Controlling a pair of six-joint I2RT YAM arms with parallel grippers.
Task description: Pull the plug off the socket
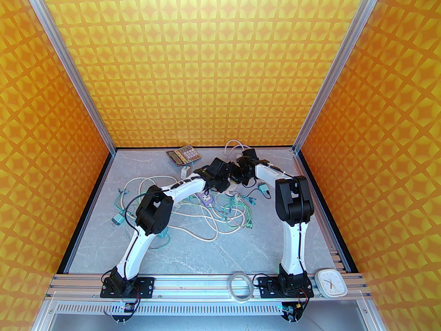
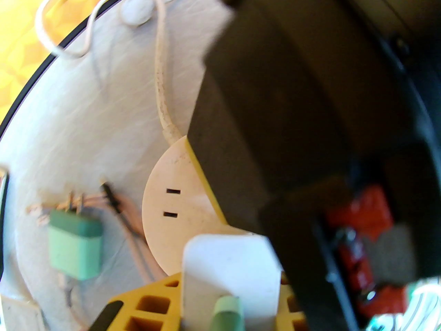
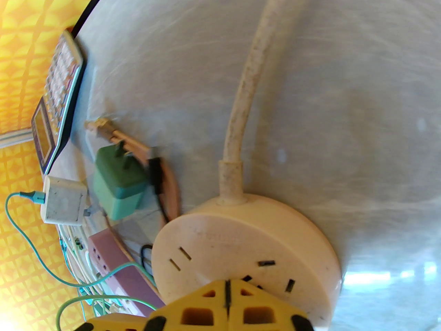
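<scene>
A round cream socket [image 3: 241, 247] lies on the grey table, its thick cream cord [image 3: 248, 81] running away from it. My right gripper [image 3: 227, 302] is shut, its yellow fingertips pressed together on the socket's top face. The same socket [image 2: 172, 205] is partly covered by the right arm's black body in the left wrist view. My left gripper [image 2: 224, 305] is shut on a white plug block [image 2: 227, 274] with a green cable end, at the socket's near edge. Its prongs are hidden. From above, both grippers [image 1: 229, 181] [image 1: 238, 178] meet mid-table.
A loose green plug [image 3: 119, 184], a white charger [image 3: 63, 200], a purple power strip [image 3: 113, 257] and a calculator [image 3: 55, 102] lie close by. Tangled cream and green cables [image 1: 206, 219] spread over the middle. A clock [image 1: 332, 283] and tape roll [image 1: 241, 286] sit on the front rail.
</scene>
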